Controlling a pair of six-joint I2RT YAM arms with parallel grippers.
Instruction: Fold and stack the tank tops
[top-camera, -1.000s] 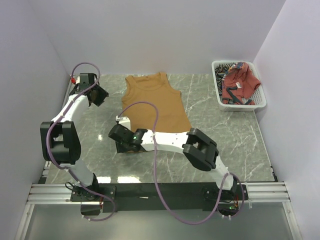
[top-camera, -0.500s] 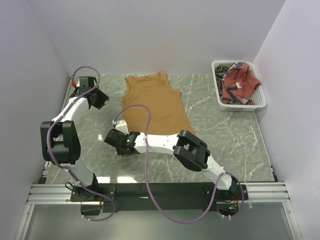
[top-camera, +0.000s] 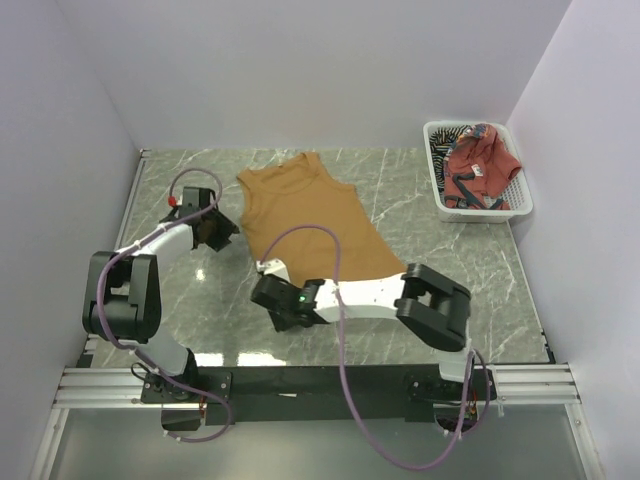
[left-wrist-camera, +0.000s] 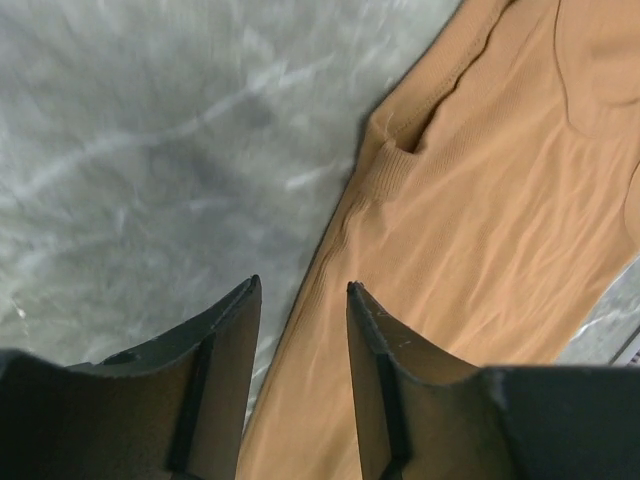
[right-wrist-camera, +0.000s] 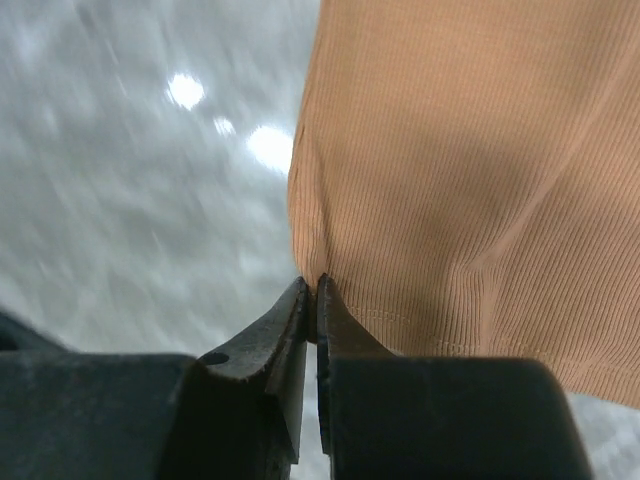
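The mustard tank top (top-camera: 305, 215) lies spread flat on the grey marble tabletop (top-camera: 450, 270), neck towards the far wall. At its near left hem corner the right fingers (right-wrist-camera: 278, 338) are pinched together on the edge of the ribbed cloth. Beside its left side seam, below the armhole, the left fingers (left-wrist-camera: 225, 385) stand moderately apart over the edge of the fabric, gripping nothing. Well off to its far right sits a white basket (top-camera: 487, 212), with the brick-red top (top-camera: 480, 165) heaped over the striped top (top-camera: 450, 134).
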